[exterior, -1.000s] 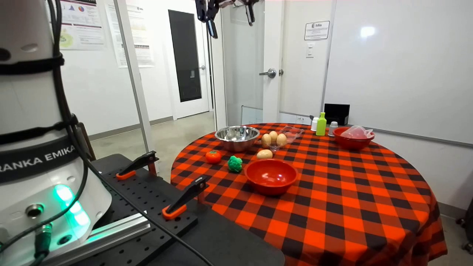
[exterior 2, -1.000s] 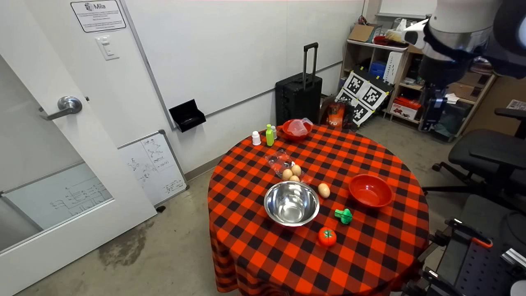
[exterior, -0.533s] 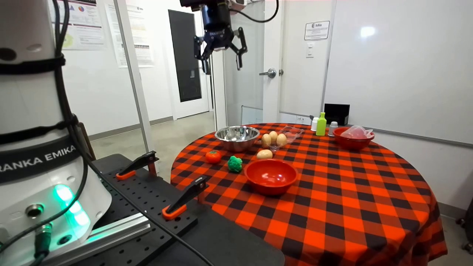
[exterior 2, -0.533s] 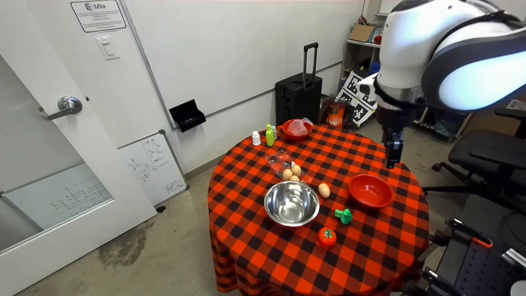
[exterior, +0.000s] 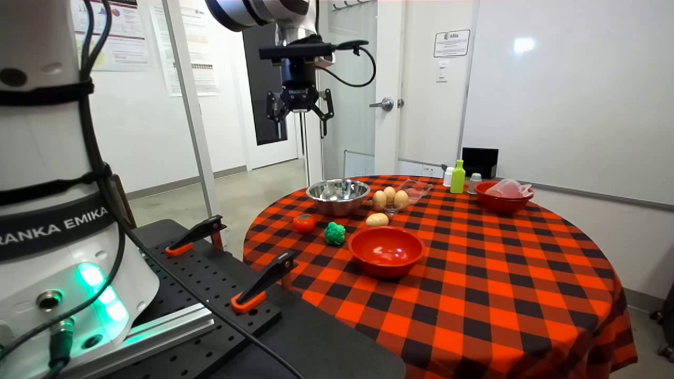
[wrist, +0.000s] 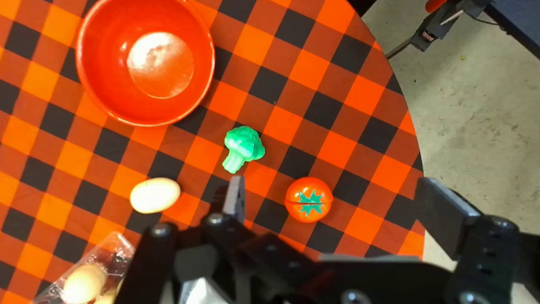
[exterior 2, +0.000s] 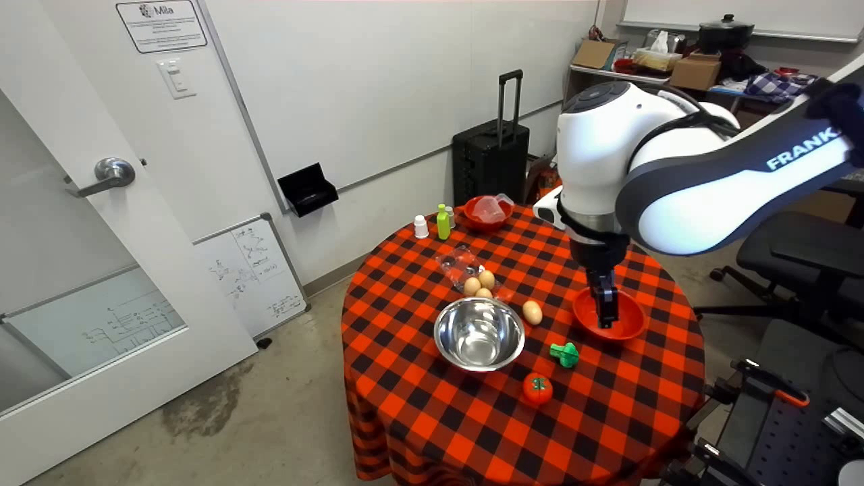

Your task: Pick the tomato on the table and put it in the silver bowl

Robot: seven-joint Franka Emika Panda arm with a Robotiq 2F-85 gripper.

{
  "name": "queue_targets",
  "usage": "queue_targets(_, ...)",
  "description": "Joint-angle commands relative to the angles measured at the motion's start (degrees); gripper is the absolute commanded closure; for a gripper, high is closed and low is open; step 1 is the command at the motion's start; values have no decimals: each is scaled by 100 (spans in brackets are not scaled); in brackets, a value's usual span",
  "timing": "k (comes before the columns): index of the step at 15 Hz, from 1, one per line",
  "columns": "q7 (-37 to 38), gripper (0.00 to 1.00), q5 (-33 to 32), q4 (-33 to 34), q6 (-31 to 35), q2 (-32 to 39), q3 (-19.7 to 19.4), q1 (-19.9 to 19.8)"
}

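Tomato (wrist: 309, 199) lies below a wide-spread gripper (exterior: 301, 130) that holds nothing

The coming move turns on height and a small sideways fit. In an exterior view the gripper hangs in the upper middle of the frame, well above the checked cloth (exterior: 474, 273), and the tomato lies almost straight beneath it, left of centre. In an exterior view it shows in front of the red bowl (exterior 2: 631, 317), right of centre, with the tomato to its lower left; the descent probably needs some shift that way, though height may explain part of it.

In the wrist view the tomato falls between the fingers (wrist: 234, 198), which stand far apart; it is nearer the finger on the left of the frame. Being round, it has no long axis to match, and its groove runs left to right, along the closing line, so a wrist turn seems unnecessary. The green broccoli (wrist: 243, 145) lies just above that finger in the frame, the likeliest thing to be brushed. In an exterior view the silver bowl (exterior 2: 479, 337), upper left of the tomato, is near it, not touching.
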Motion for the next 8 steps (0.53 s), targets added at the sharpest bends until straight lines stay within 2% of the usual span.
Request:
queue_targets(1, -51, 0, -188, 350, 313, 639, 137, -34)
queue_targets(8, 415, 0, -943, 880, 751, 1725, 151, 55)
